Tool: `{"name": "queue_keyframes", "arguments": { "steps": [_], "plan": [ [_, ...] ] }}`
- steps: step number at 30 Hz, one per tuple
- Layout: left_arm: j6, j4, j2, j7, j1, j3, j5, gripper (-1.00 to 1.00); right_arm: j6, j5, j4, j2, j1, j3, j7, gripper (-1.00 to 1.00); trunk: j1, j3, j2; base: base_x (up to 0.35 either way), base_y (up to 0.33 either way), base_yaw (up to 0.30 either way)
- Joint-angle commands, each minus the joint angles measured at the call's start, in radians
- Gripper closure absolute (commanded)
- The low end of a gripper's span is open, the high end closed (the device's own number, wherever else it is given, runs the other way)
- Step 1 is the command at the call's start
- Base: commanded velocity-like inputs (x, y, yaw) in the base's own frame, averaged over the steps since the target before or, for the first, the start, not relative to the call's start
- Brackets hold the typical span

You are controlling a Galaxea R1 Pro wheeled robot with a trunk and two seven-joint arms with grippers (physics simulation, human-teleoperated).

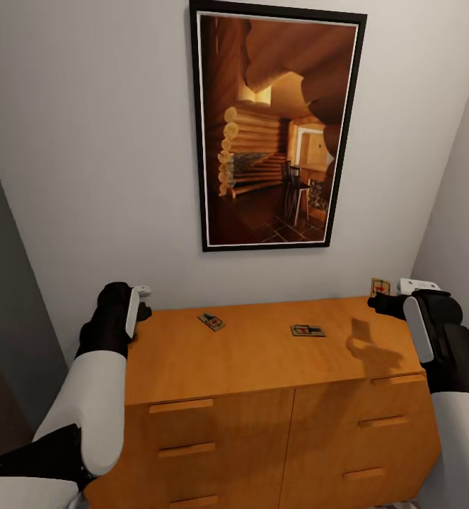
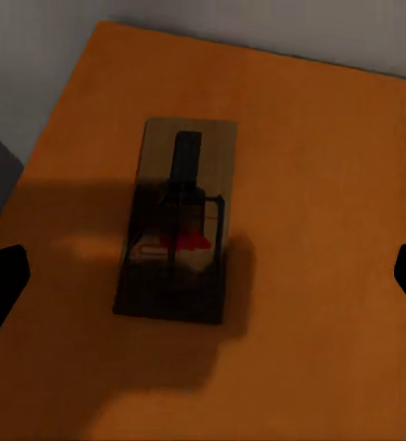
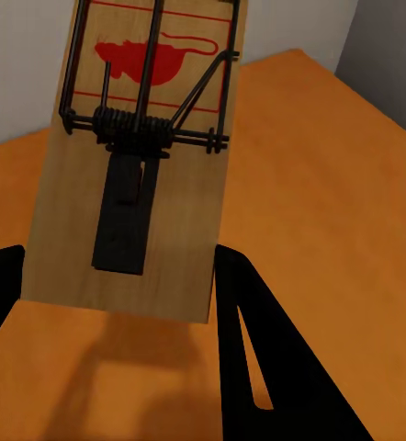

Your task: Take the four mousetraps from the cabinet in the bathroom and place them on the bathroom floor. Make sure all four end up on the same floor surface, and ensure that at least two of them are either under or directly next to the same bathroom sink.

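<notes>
Topping the cabinet (image 1: 262, 360), three mousetraps (image 1: 308, 330), framed picture (image 1: 276, 127) above.

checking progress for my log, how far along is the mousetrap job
Early. No trap is on the bathroom floor. The right pincer holds one mousetrap lifted above the cabinet top. The left pincer hovers open over another trap. Two more lie on the top. All four need placing.

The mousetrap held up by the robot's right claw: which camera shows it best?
The right wrist view: the held mousetrap looms close there, with its spring wire and red mouse mark plain, pinched in the right claw. The head view shows it as a tiny tan plate above the cabinet. The left wrist view shows a different trap lying flat.
</notes>
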Motion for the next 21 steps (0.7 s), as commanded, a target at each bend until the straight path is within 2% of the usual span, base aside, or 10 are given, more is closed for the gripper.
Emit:
{"name": "queue_keyframes", "arguments": {
  "steps": [1,7,8,12,21],
  "plan": [
    [0.003,0.005,-0.001,0.000,-0.007,0.003,-0.003,-1.00,0.003,-0.014,-0.001,0.000,-0.001,0.000,-0.009,1.00,0.000,-0.001,-0.001,0.000,0.000,0.000],
    [0.003,0.039,-0.001,0.000,-0.041,0.003,-0.004,-1.00,0.003,-0.014,-0.001,0.000,-0.001,0.000,-0.009,1.00,0.000,-0.001,-0.001,0.000,0.000,0.000],
    [0.003,0.213,-0.001,0.000,-0.181,0.002,-0.004,-1.00,0.003,-0.014,-0.001,0.000,-0.001,0.000,-0.009,1.00,0.000,-0.001,-0.001,0.000,0.000,0.000],
    [0.003,0.246,0.001,0.000,-0.207,0.002,-0.003,-1.00,0.003,-0.014,-0.001,-0.001,-0.001,0.000,-0.009,1.00,0.000,-0.001,-0.001,0.000,0.000,0.000],
    [0.002,0.432,0.013,-0.001,-0.317,0.006,-0.003,-1.00,0.003,-0.014,-0.001,-0.004,-0.001,0.000,-0.009,1.00,0.000,-0.001,-0.001,0.000,0.000,0.000]
  ]
}}
